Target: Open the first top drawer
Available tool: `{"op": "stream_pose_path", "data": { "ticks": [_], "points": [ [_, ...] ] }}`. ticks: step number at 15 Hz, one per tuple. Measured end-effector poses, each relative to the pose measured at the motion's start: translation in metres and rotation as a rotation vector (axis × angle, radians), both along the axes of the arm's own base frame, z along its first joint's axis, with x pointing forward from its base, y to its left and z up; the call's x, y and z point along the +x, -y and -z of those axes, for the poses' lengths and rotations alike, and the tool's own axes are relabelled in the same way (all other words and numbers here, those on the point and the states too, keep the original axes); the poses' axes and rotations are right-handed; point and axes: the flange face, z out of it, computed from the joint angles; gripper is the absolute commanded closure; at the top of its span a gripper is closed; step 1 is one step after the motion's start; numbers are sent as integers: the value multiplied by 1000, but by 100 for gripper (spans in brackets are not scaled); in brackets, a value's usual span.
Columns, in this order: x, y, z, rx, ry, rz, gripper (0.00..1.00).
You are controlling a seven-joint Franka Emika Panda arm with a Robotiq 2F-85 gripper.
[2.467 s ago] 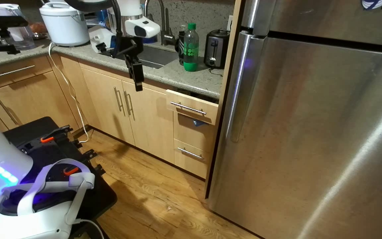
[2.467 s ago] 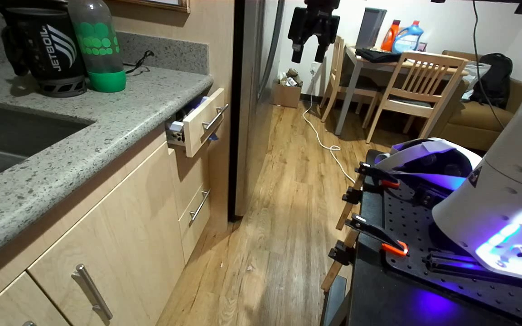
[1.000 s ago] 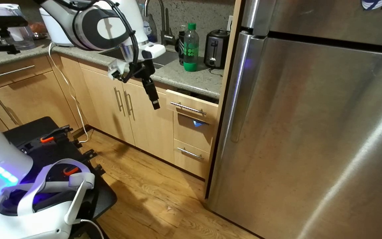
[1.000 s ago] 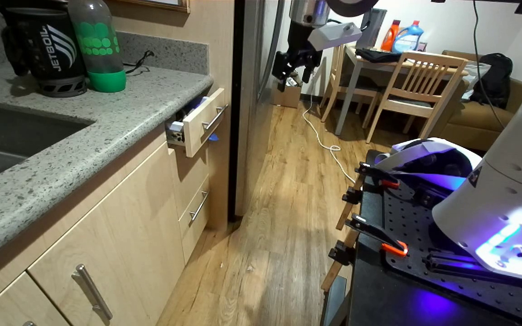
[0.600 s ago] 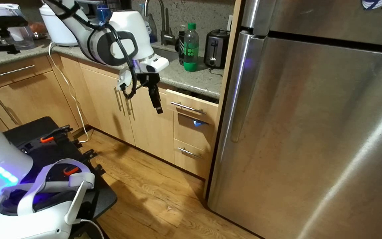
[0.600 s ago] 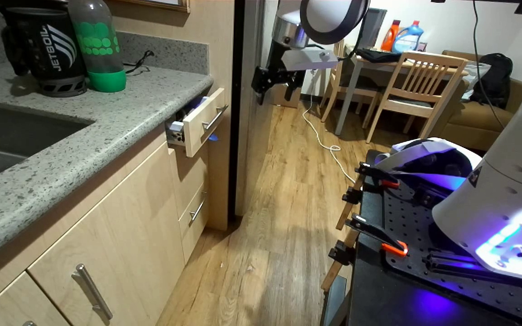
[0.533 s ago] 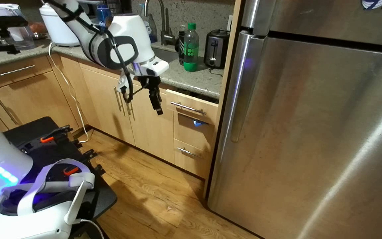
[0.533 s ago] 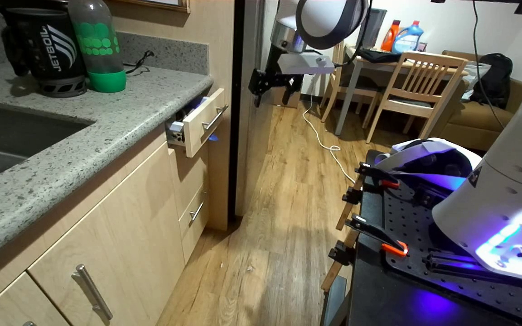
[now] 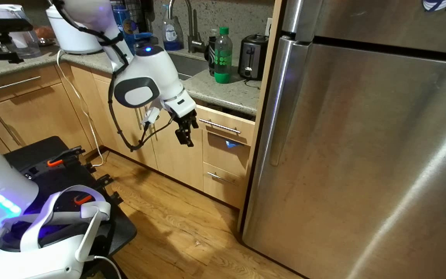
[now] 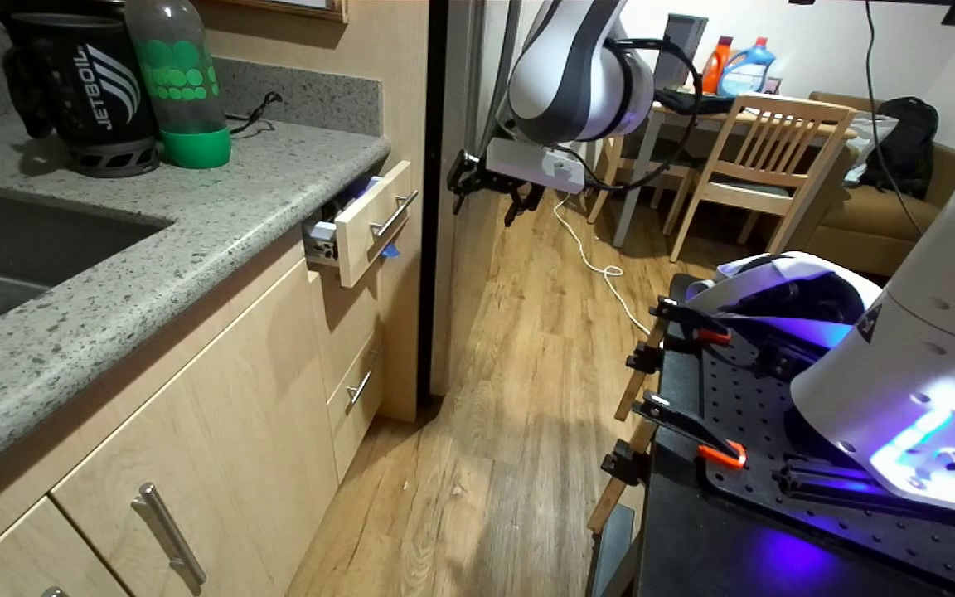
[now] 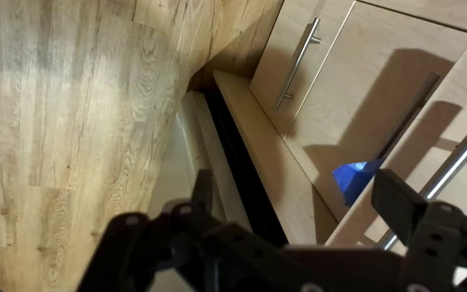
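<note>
"Wrist view: did it show where the top drawer point(image 10: 361, 222) was?"

"Yes, along the right edge, bar handle point(image 11: 458, 157) included; in both exterior views the drawer stood partly pulled out beneath the counter point(image 10: 278, 170)."

"What was in it?"

"A purple-blue thing point(image 10: 360, 189) and a white piece point(image 10: 322, 231), neither clear enough to name. Just beneath its front showed a blue scrap point(image 11: 353, 178)."

"And the claw point(image 11: 294, 184)?"

"It was spread wide, near the drawer yet apart from it. It sat lower than a moment earlier, while the drawer had not shifted."

"Any writing?"

"JETBOIL, on a black vessel point(image 10: 84, 87) standing on the counter beside a green-dotted bottle point(image 10: 181, 83). Farther along, by the faucet point(image 9: 190, 25), a clear bottle point(image 9: 172, 25) held blue liquid; its label point(image 9: 171, 35) was too small to read."
</note>
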Motion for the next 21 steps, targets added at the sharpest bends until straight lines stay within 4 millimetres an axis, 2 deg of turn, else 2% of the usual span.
{"op": "stream_pose_path", "data": {
  "ticks": [3, 6, 8, 10, 12, 13, 15, 21],
  "points": [
    [-4, 16, 20, 5, 51, 56, 0],
    [-5, 31, 29, 1, 110, 102, 0],
    [-2, 37, 29, -1, 140, 114, 0],
    [13, 42, 16, -15, 180, 101, 0],
    [28, 41, 4, -31, 212, 64, 0],
    [31, 34, 3, -31, 213, 21, 0],
    [29, 22, 6, -16, 205, -25, 0],
    [31, 18, 9, -8, 204, -36, 0]
  ]
}}
